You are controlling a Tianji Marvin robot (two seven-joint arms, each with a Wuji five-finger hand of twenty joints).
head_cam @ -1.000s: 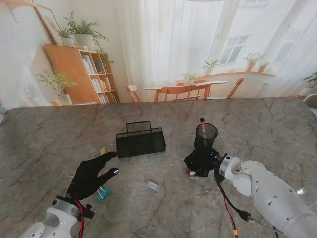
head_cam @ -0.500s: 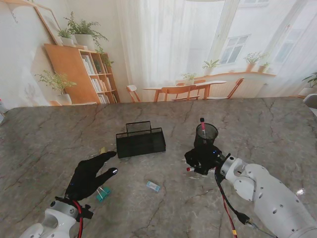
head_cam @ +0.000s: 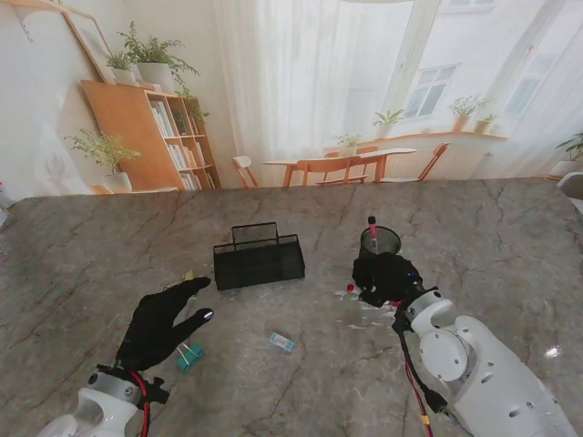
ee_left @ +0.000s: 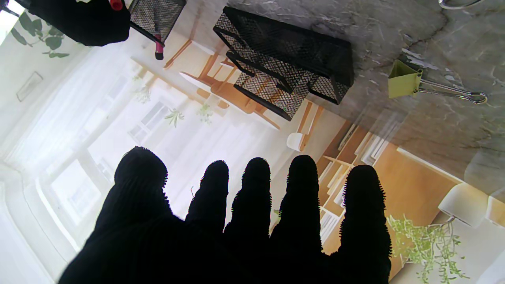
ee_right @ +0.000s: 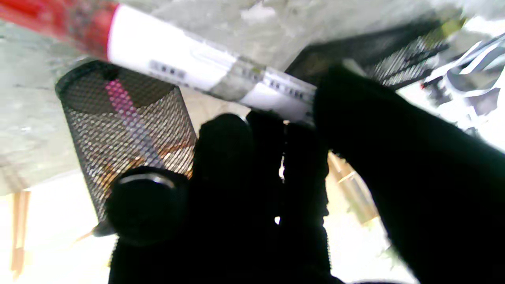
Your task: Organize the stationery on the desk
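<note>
The right hand (head_cam: 386, 276) has moved up beside the pen cup (head_cam: 380, 241), fingers pinching a red-capped marker (ee_right: 205, 71). Only its wrist view shows the white barrel. The left hand (head_cam: 160, 323) stays spread flat, holding nothing, near the mesh tray (head_cam: 259, 260).

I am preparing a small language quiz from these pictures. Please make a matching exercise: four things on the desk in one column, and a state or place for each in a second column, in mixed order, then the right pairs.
Things:
1. red-capped marker
2. pink pen
3. yellow-green binder clip
4. left hand

States or places:
A. stands in the round mesh cup
B. open, holds nothing
C. held by the right hand
D. lies on the table beside the rectangular mesh tray

Pairs: 1-C, 2-A, 3-D, 4-B
</note>
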